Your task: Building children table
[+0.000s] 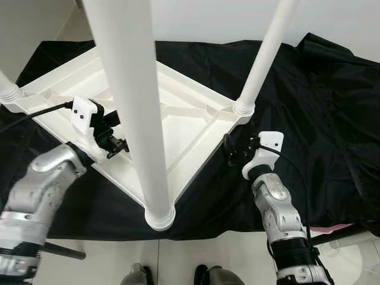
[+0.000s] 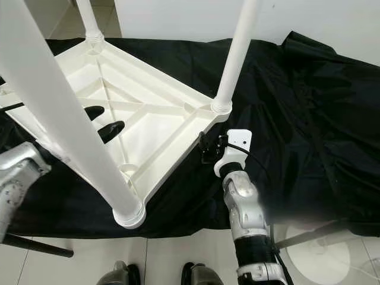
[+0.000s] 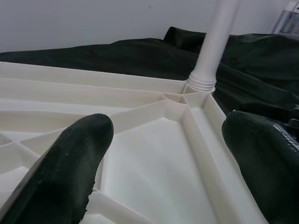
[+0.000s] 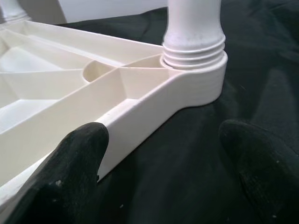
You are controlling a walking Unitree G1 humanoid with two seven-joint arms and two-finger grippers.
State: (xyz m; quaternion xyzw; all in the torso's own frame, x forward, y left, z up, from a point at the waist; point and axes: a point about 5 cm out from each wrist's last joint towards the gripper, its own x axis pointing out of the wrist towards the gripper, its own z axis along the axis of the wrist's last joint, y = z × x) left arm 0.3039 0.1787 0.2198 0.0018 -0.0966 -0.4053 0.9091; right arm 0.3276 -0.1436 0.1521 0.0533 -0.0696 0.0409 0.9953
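Note:
The white children's table [image 1: 190,113] lies upside down on a black cloth, its ribbed underside facing up. White legs stand in its corners: a near leg [image 1: 133,113], a right leg [image 1: 264,56], a left leg [image 1: 8,90] and a far leg [image 2: 89,21]. My left gripper [image 2: 102,122] hovers open over the underside beside the near leg, fingers [image 3: 70,172] apart with nothing between them. My right gripper [image 1: 234,148] is open at the table's outer edge, just below the right leg's threaded socket [image 4: 194,51]. The rim [image 4: 140,116] runs beside its left finger.
The black cloth [image 1: 320,119] covers a raised surface under and to the right of the table. White tiles show at the front, with a black rod [image 1: 59,250] at the lower left and a white round base [image 2: 320,249] at the lower right. A white wall stands behind.

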